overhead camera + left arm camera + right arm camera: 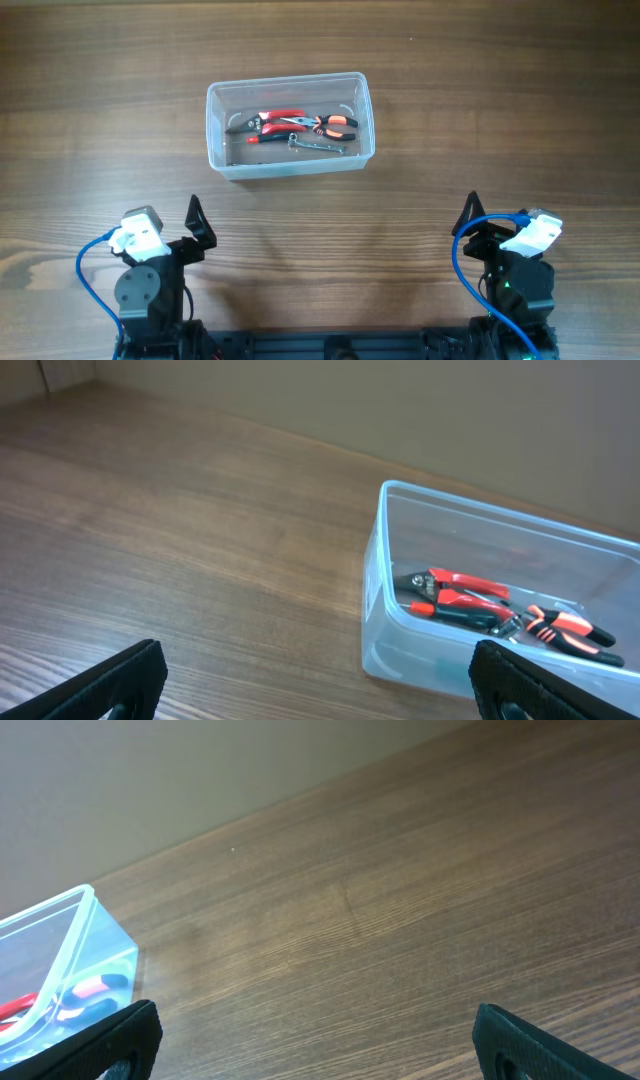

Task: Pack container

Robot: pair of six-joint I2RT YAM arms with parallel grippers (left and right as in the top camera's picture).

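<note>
1. I am looking down at the clear, colourless plastic rectangular container (290, 168), which is sitting on the brown wood-grain worktop (100, 130), toward the far side and a little left of centre, well apart from both arms
2. Inside it, red-handled pliers (272, 120) are lying at the left and orange-and-black-handled pliers (338, 125) at the right, their noses both pointing left; a small grey metal tool (318, 147) is lying just beside them on the near side
3. The left gripper (318, 682) is hovering over the near left of the worktop with its black fingers spread wide apart, gripping nothing; its camera is showing the container ahead and to the right
4. The right gripper (315, 1042) is hovering at the near right, fingers also standing wide apart and empty; only a corner of the container is showing at the left edge of its view
</note>
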